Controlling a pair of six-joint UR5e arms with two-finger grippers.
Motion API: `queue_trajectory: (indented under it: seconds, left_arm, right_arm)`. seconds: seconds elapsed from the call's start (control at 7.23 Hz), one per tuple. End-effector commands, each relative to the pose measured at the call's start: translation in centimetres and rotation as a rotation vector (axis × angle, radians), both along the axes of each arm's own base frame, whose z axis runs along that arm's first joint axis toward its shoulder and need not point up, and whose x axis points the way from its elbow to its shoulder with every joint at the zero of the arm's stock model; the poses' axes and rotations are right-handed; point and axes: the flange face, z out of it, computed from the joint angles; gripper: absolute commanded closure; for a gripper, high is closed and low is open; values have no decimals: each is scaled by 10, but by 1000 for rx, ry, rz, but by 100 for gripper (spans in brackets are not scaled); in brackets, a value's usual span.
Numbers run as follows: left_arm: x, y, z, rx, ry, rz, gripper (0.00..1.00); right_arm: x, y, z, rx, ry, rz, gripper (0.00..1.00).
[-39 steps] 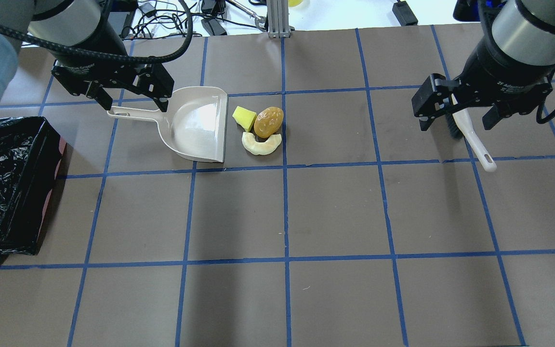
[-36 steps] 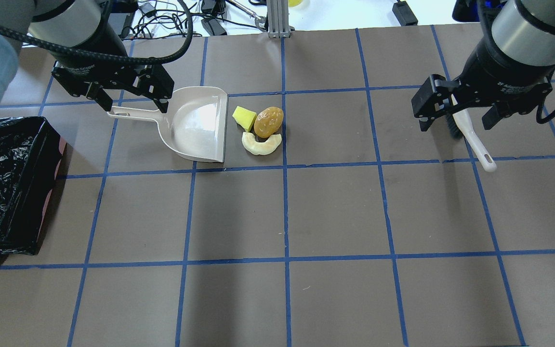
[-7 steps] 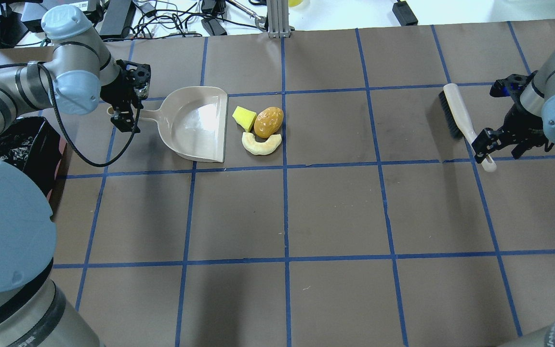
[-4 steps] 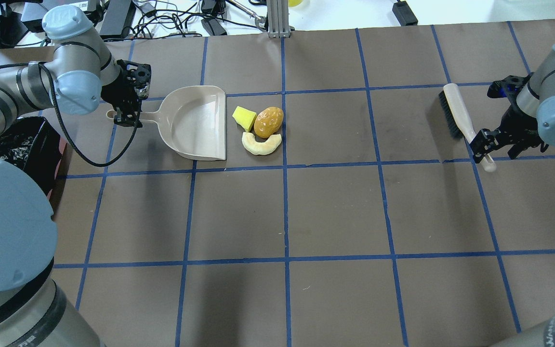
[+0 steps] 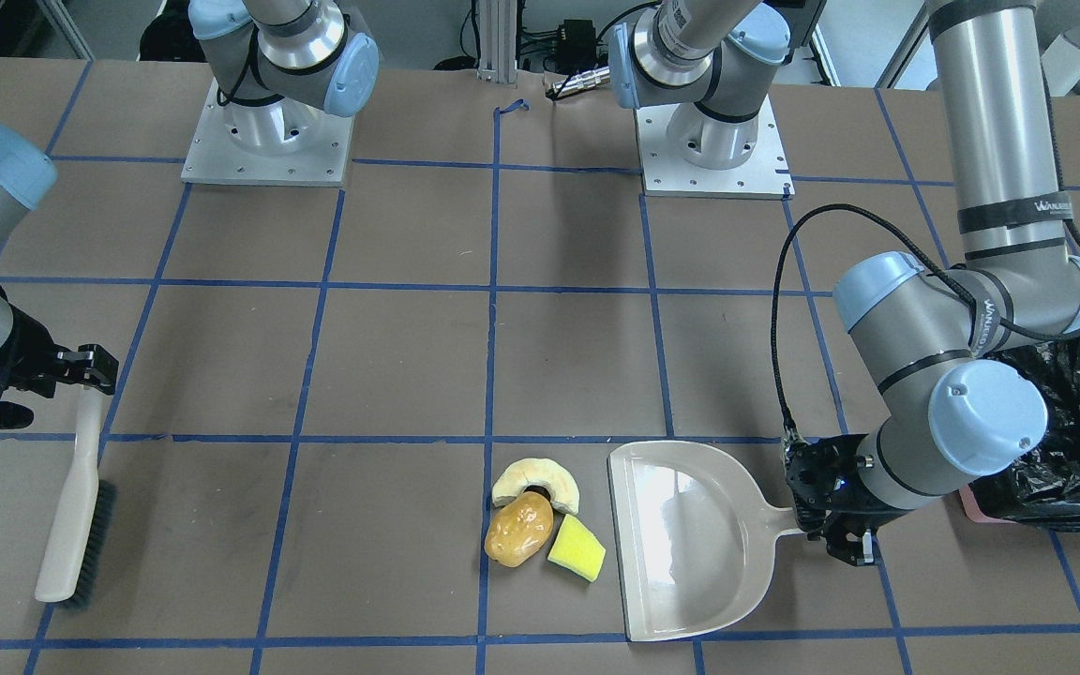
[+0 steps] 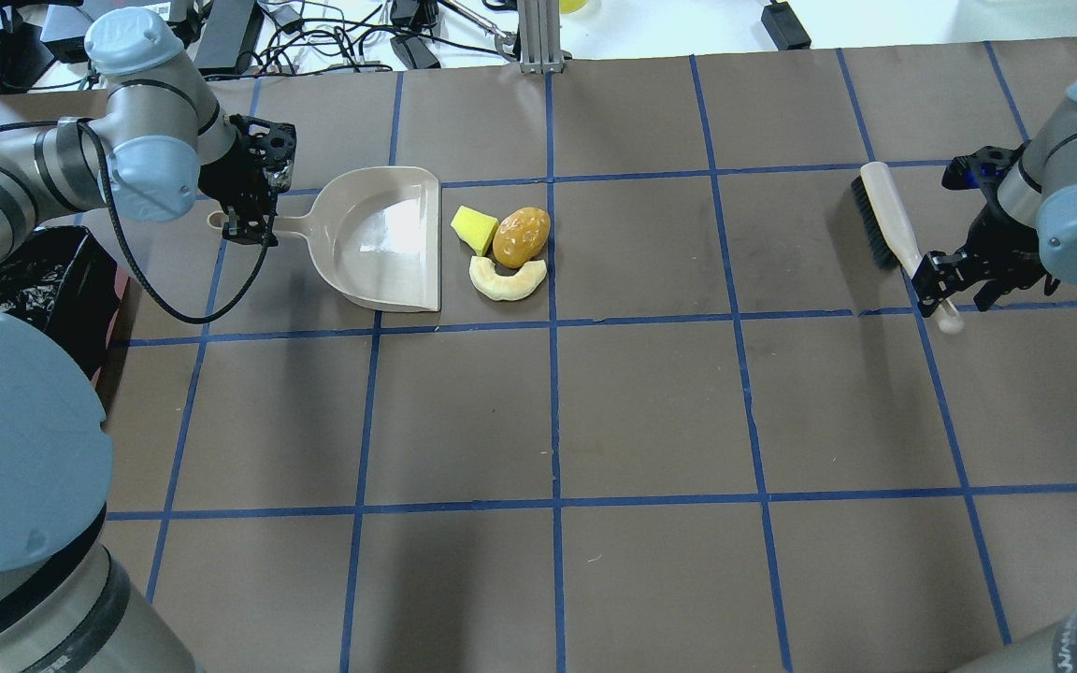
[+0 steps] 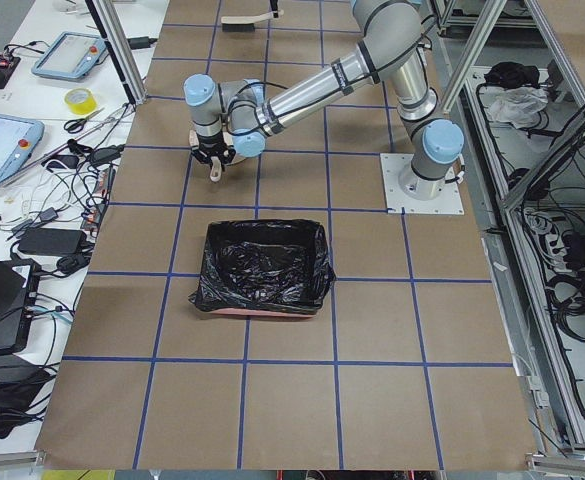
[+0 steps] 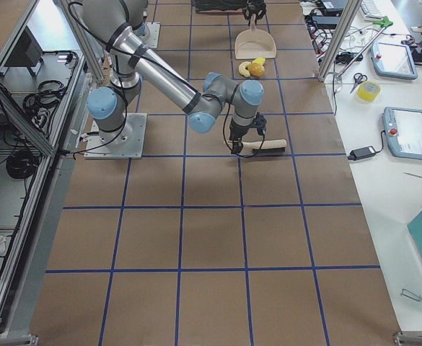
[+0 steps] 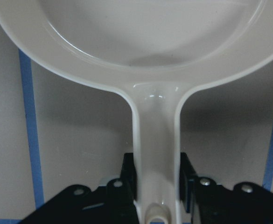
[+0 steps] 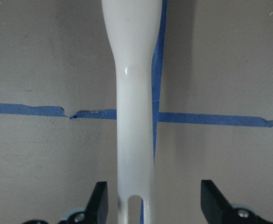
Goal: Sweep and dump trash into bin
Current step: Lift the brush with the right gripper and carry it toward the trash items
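The trash lies in a tight cluster: a yellow wedge (image 6: 473, 227), a golden-brown lump (image 6: 521, 236) and a cream half-ring (image 6: 507, 280). It sits just off the open edge of the beige dustpan (image 6: 380, 238). My left gripper (image 6: 244, 222) is shut on the dustpan's handle (image 9: 156, 140), with a finger pressed against each side. My right gripper (image 6: 942, 285) is open and straddles the white handle (image 10: 134, 116) of the brush (image 6: 884, 220), which lies flat on the table. The bin (image 7: 262, 265) with its black bag stands at the table's left end.
The bin (image 6: 43, 280) is partly hidden behind my left arm in the overhead view. Cables and boxes lie past the table's far edge (image 6: 333, 37). The brown, blue-taped table (image 6: 651, 411) stretches toward the robot.
Both arms have come down from above onto the handles. The left gripper has closed on the dustpan handle. The right gripper edged along the brush handle.
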Motion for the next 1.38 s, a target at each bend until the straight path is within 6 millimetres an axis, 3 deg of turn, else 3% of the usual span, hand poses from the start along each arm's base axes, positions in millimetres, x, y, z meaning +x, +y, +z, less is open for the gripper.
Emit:
queue_trajectory:
  seconds: [0.0,0.14,0.28,0.42,0.69,0.97,1.11,1.25]
  left_arm:
    - [-4,0,2,-2,-3,-13,85]
    - [-4,0,-2,2,-2,-17,89]
    - [-4,0,-1,1,-3,-19,93]
    - [-4,-1,0,-2,-3,-21,97]
    - [-4,-1,-1,3,-2,-21,100]
    - [-4,-1,-3,8,-4,-27,100]
    - [-3,-1,-3,8,-11,-37,100]
    - [-2,-1,-5,16,-37,-43,100]
  right_arm:
    - [3,-1,0,0,0,5,37]
    - [2,-1,0,-1,1,5,40]
    - [2,-1,0,-2,-1,3,54]
    - [4,-2,0,-10,-19,1,62]
    - [4,-3,4,-18,-17,3,100]
    - [4,-8,12,-28,-11,9,100]
    - [17,-13,20,-42,-5,34,100]
    - [49,-24,30,-61,7,60,100]
